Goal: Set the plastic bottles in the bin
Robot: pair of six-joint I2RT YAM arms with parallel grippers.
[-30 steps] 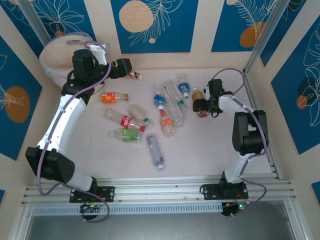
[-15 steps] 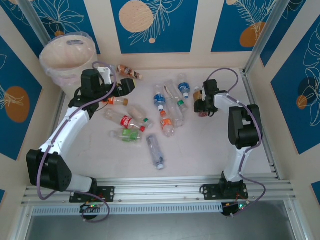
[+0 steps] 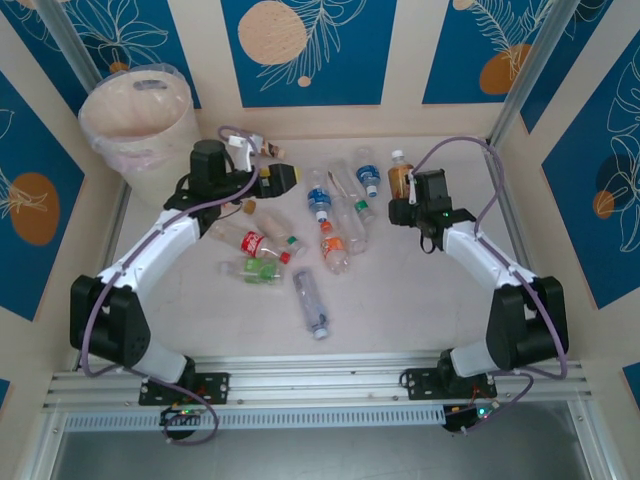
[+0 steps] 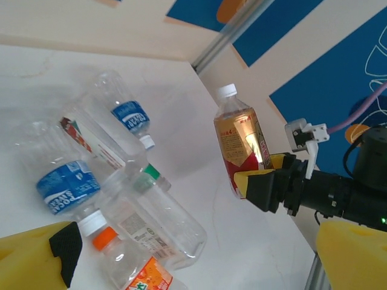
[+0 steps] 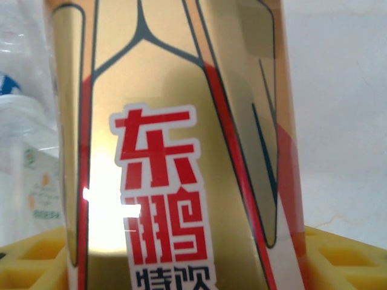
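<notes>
Top external: logged bin (image 3: 135, 110) in far-left corner of table (image 3: 400, 300). Noted left gripper (image 3: 290, 176) a little right of bin, hovering high over the surface. Noted right gripper (image 3: 403, 208) well right of bin, clamped on upright gold-label bottle (image 3: 399, 178), white cap up. Loose plastic bottles (image 3: 330, 215) lying right of bin, between the two grippers.

Left wrist: yellow fingers (image 4: 30, 254) spread wide, nothing between. Beyond them, right gripper (image 4: 260, 181) pinching gold-label bottle (image 4: 239, 142) low on its body.

Right wrist: yellow pads (image 5: 338, 254) pressed either side of gold-label bottle (image 5: 181, 121), red characters on label.
</notes>
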